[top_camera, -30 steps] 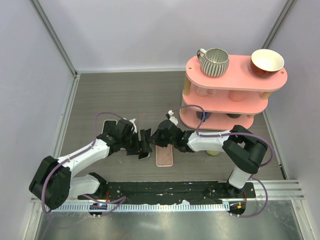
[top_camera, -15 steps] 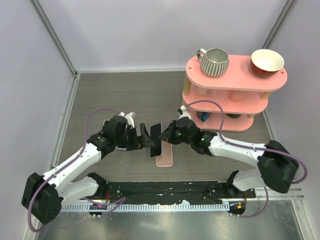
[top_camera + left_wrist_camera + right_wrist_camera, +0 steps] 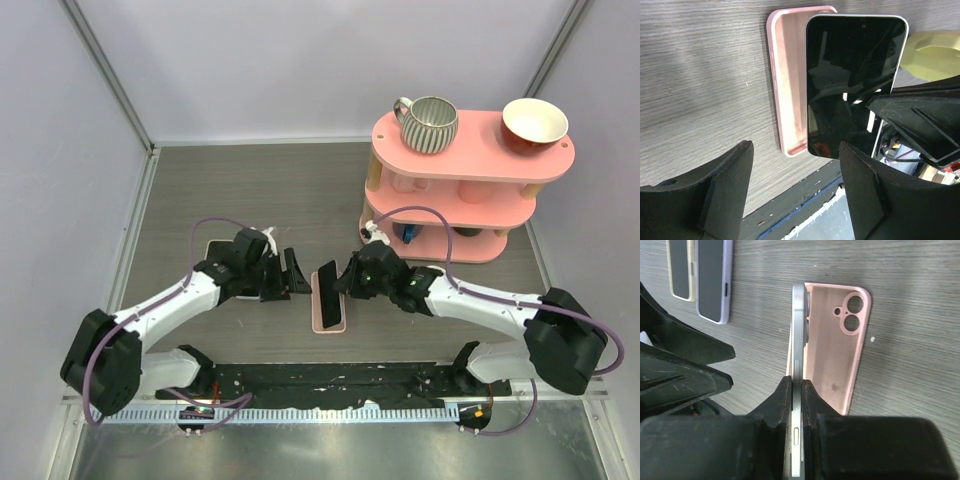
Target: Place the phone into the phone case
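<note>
Over the pink phone case [image 3: 340, 318], the phone [image 3: 326, 295] stands up on its long side. The right claw [image 3: 796, 390] is clenched on the phone, one finger on the screen side and one finger on the back. The case lies flat on the grey surface [image 3: 250, 190] with its open side up. Its two round camera holes show at the end far from the right claw. From the right wrist, the phone's thin edge lines up along one long side of the case. I cannot tell if the phone touches the case or hangs just above it. The screen is dark and faces the left claw [image 3: 794, 165].

The left claw sits just beside the case, on its left side. Its two fingers are spread wide and grip nothing. Through the gap between them you can see the phone and the case.

Farther left of the case, two more phone things lie flat on the surface, side by side: a yellow one [image 3: 680, 267] and a purple one [image 3: 712, 277]. To the right of the case and farther back stands a pink shelf [image 3: 475, 150]. A striped mug [image 3: 430, 123] and a bowl [image 3: 535, 122] sit on its top level.
</note>
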Tool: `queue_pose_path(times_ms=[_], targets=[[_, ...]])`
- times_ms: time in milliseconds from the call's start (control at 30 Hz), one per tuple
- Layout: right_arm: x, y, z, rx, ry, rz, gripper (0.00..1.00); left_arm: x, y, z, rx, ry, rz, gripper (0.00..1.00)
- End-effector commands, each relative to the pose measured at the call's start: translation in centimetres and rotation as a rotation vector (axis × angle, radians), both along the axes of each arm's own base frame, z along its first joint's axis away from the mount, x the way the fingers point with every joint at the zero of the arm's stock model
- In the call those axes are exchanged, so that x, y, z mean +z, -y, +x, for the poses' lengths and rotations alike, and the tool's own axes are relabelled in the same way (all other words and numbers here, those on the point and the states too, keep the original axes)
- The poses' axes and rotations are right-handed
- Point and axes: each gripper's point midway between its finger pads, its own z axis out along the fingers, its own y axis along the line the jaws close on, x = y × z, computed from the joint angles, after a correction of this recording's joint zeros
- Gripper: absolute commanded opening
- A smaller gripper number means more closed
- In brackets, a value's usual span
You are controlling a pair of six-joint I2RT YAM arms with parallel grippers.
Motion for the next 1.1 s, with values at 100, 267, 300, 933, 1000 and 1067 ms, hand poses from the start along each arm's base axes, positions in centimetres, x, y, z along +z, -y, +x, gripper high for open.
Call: queue_pose_path(times_ms=[100,267,300,933,1000,1067], targets=[[-0.9,-1.0,1.1,-0.001,0.016,0.053,0.01,-1.1,1.5,1.4,-0.013,0.009,-0.036,0.67],[-2.6,-0.8,0.8,-0.016,-0.021,0.061,0.01,-2.1,1.9,1.6,-0.010,-0.001,-0.049,0.61],[-3.1,-0.7,0.6,-0.011,-0.037,0.063,0.01,-2.4,1.9,1.5,-0.010,-0.007,-0.050,0.60],[-4.7,0.4,0.7,-0.035,-0.057,0.029,0.01,-5.3,-0.9,2.4,0.059,0.010,0.134,0.29],[-4.6,0.4,0.7,-0.033,-0.056,0.030,0.01,-5.5,-1.7,2.5,0.063,0.008,0.187,0.14],[-4.7,0.4,0.7,-0.032,-0.059,0.030,0.01,-6.1,-2.3,2.6,0.077,-0.002,0.231,0.00]])
